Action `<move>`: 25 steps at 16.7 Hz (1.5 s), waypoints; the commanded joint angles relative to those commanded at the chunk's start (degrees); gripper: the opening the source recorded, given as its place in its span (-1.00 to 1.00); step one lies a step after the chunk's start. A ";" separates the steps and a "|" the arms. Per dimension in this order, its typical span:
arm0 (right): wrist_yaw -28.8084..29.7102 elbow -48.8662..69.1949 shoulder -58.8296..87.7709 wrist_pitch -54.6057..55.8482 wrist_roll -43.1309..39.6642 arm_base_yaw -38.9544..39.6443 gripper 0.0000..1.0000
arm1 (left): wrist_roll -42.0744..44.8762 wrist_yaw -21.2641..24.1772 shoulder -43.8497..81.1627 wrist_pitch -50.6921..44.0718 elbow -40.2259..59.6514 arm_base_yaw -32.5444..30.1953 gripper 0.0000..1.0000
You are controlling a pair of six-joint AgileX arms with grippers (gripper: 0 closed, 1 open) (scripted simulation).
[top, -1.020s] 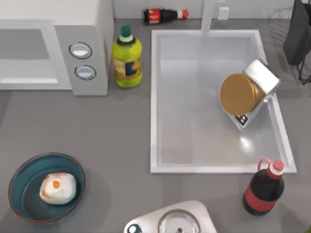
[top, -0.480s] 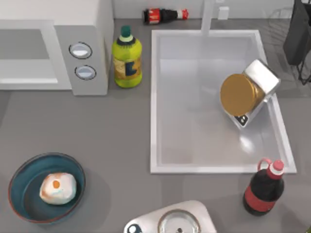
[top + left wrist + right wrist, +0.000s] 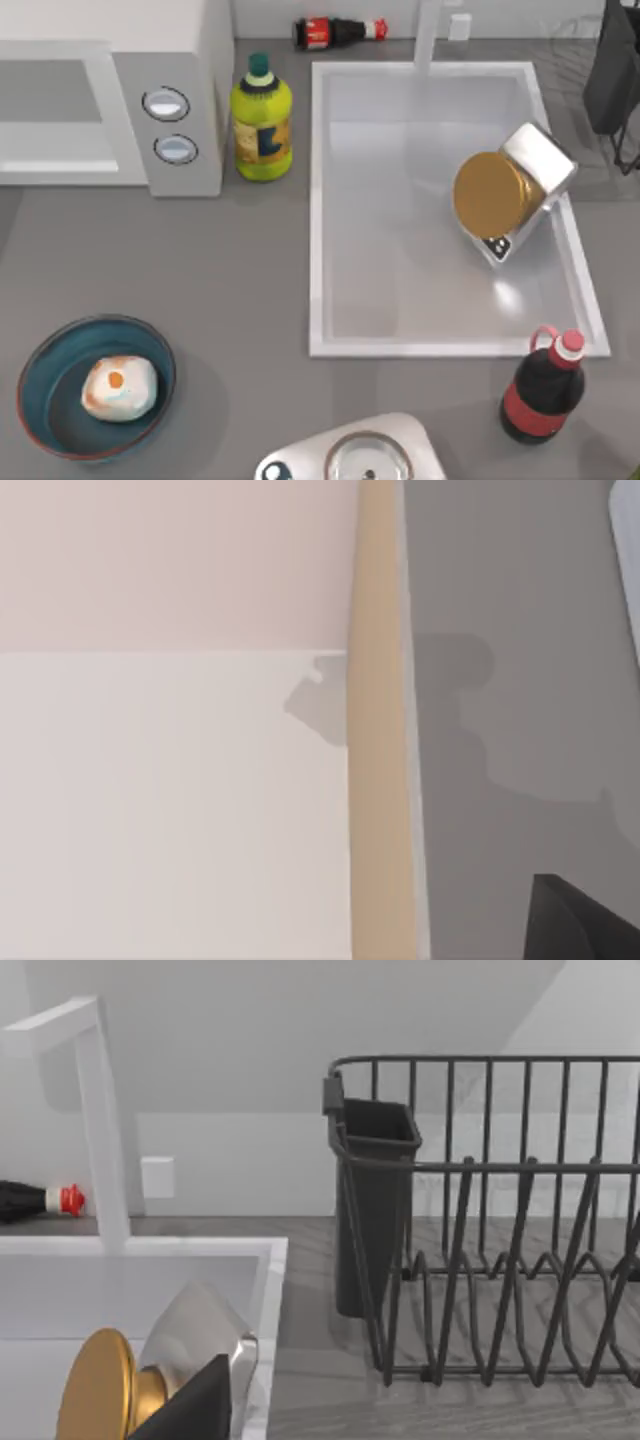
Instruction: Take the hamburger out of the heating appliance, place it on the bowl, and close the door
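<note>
Although the right gripper (image 3: pixel 185 1405) shows as no more than a dark tip at the edge of its wrist view, several things crowd close to it. A gold round lid (image 3: pixel 95 1390) on a tilted metal container sits just beside that tip, inside the sink (image 3: pixel 316 200). Beyond it stand a white faucet (image 3: pixel 105 1130), a black dish rack (image 3: pixel 500 1220) and a dark caddy (image 3: pixel 375 1200) hung on the rack's end. Whether this pincer is wide or narrow cannot be told.

Likewise, the left gripper (image 3: pixel 585 920) appears as a dark corner over grey table, near a tan strip and a pale wall; its state cannot be told either.

Well apart from both, the hamburger (image 3: pixel 119 388) rests inside the bowl (image 3: pixel 40 375). The heating appliance (image 3: pixel 180 60) has its door (image 3: pixel 50 110) open. A yellow bottle (image 3: pixel 262 125) stands between the appliance and the sink. A cola bottle (image 3: pixel 543 390) stands by the sink's near corner, another (image 3: pixel 340 32) lies at the back, and a white appliance with a metal ring (image 3: pixel 365 455) sits at the table's front edge.
</note>
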 joint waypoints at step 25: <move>0.00 0.00 0.00 0.00 0.00 0.00 1.00 | -7.62 -4.03 -9.54 30.87 -33.33 -8.24 -1.00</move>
